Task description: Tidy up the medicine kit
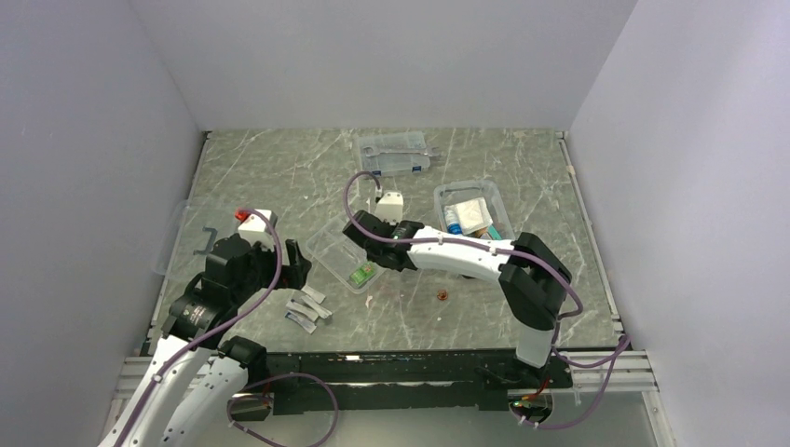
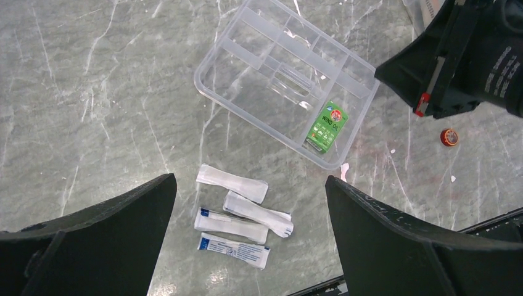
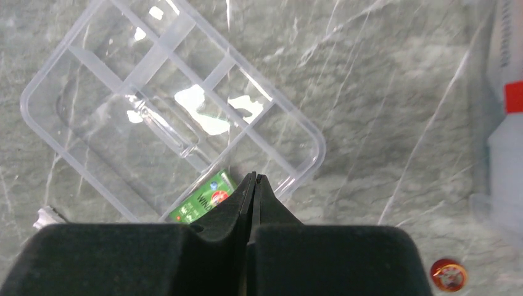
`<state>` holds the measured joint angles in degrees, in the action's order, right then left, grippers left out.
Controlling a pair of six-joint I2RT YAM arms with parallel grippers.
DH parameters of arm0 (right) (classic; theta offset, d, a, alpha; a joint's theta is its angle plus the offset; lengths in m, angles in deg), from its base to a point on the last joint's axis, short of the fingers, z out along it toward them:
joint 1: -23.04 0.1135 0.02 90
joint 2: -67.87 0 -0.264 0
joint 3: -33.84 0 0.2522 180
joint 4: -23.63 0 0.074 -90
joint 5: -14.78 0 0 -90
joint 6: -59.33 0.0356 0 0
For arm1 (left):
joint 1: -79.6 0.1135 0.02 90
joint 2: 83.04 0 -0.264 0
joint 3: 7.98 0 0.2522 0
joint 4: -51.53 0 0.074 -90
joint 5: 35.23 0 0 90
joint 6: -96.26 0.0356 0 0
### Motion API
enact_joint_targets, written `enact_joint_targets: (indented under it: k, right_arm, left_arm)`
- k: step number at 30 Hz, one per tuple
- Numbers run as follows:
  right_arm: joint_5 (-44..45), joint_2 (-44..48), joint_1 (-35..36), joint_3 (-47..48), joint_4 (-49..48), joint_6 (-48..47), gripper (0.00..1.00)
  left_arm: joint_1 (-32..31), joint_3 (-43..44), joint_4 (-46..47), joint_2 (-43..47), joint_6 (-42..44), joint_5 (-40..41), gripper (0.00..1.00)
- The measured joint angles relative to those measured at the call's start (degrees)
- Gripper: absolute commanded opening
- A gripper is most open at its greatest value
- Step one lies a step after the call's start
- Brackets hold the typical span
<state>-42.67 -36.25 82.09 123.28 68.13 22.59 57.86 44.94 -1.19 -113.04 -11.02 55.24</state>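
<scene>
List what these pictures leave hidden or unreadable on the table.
- Right wrist view: the green box is half hidden behind the shut right gripper.
- Left wrist view: print on the white packets is too small to read; the small red round thing cannot be identified.
- Top view: the kit box contents are too small to name.

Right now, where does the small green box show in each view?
Top external: green box in the divided tray's near corner, picture centre.
Left wrist: green box right of centre, tray's lower-right compartment.
Right wrist: green box bottom centre, partly behind the right gripper.
Shared landmark: red disc on the table.
</scene>
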Motion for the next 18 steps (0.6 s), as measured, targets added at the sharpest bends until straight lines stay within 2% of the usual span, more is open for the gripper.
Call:
enact_joint_targets:
  k: [2, 8, 10, 18]
  right_arm:
    - [0.5, 0.0, -0.7, 0.7, -0.2, -2.8, 0.01]
    - [-1.2, -0.2, -5.4, 1.8, -4.0, -12.0, 0.31]
    - [-3.6, -0.4, -8.0, 1.6, -6.3, -15.5, 0.38]
    - [-18.2, -0.5, -15.0, -3.2, -15.1, -28.4, 0.42]
  left_arm:
    - [0.0, 0.0, 0.0, 0.0, 0.0, -0.2, 0.99]
    - [-0.2, 0.0, 0.0, -0.5, 0.0, -0.6, 0.99]
    - [-0.3, 0.0, 0.0, -0.8, 0.0, -0.6, 0.99]
    - [-0.5, 0.0, 0.0, -1.6, 0.0, -0.6, 0.99]
